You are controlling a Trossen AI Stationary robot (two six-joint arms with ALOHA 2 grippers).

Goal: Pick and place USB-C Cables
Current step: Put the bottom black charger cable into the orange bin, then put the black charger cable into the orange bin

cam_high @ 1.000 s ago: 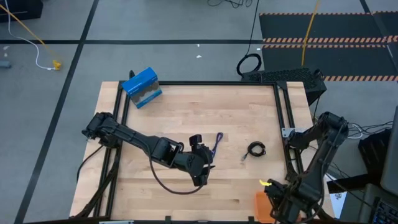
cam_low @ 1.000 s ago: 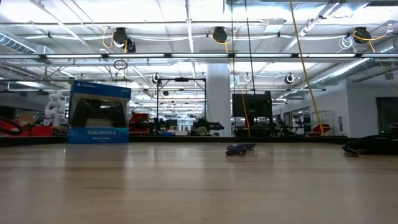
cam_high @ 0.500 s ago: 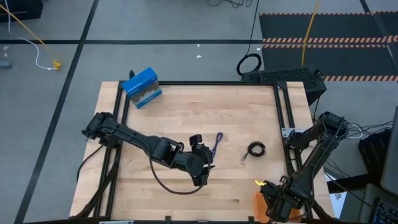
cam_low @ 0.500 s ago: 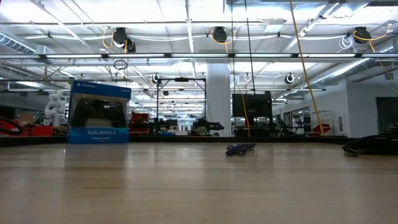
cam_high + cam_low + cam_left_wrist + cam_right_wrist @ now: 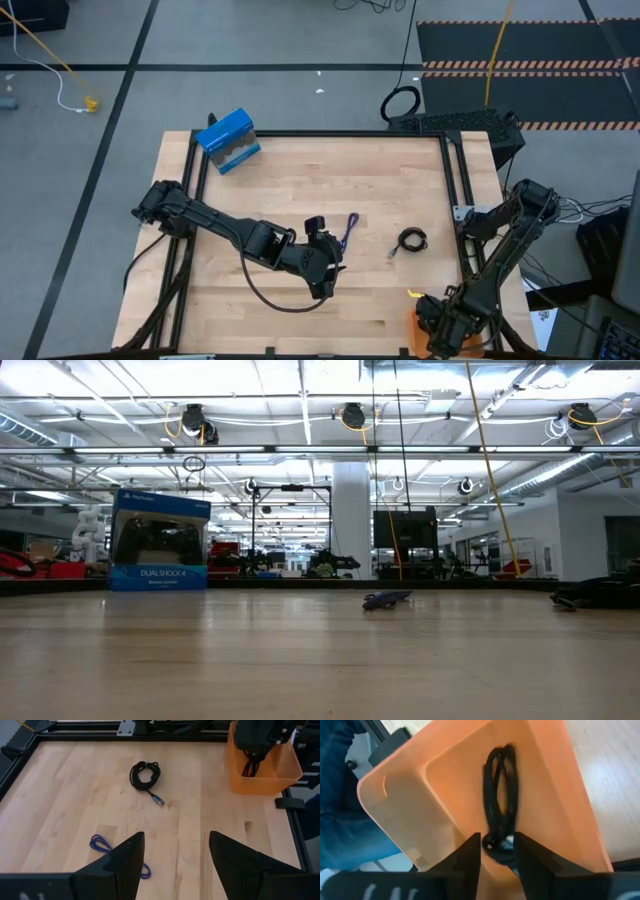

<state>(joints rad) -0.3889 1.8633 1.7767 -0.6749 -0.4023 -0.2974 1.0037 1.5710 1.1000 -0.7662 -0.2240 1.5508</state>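
One black USB-C cable coil [image 5: 500,790] sits in my right gripper [image 5: 497,836], which is over the orange bin [image 5: 416,328] at the table's near right corner, fingers opening to release it. A second black coil [image 5: 411,240] lies flat on the table right of centre, also seen as black coil [image 5: 145,773]. The purple-blue cable [image 5: 349,232] lies at mid-table, just beside my left gripper [image 5: 328,262]. That gripper hovers open [image 5: 175,836], touching nothing, with the purple-blue cable [image 5: 100,842] next to one finger. My right gripper is letting go of the black coil at its near end [image 5: 495,841] between the two fingers [image 5: 470,854], coming from above and pointing down into the orange bin [image 5: 445,795]. The coil's loops reach away from the fingers along the bin's floor; whether they rest on it I cannot tell.
A blue controller box [image 5: 228,140] stands at the table's far left corner. Black frame rails [image 5: 455,190] run along the table's edges. A large black cable ring [image 5: 402,103] lies on the floor beyond. A person's jeans [image 5: 340,795] show beside the bin. Bare wood lies between the cables.
My right gripper, with the black coil, has shifted a little toward the table's left over the orange bin. The left arm and the cables on the table have stayed where they were.
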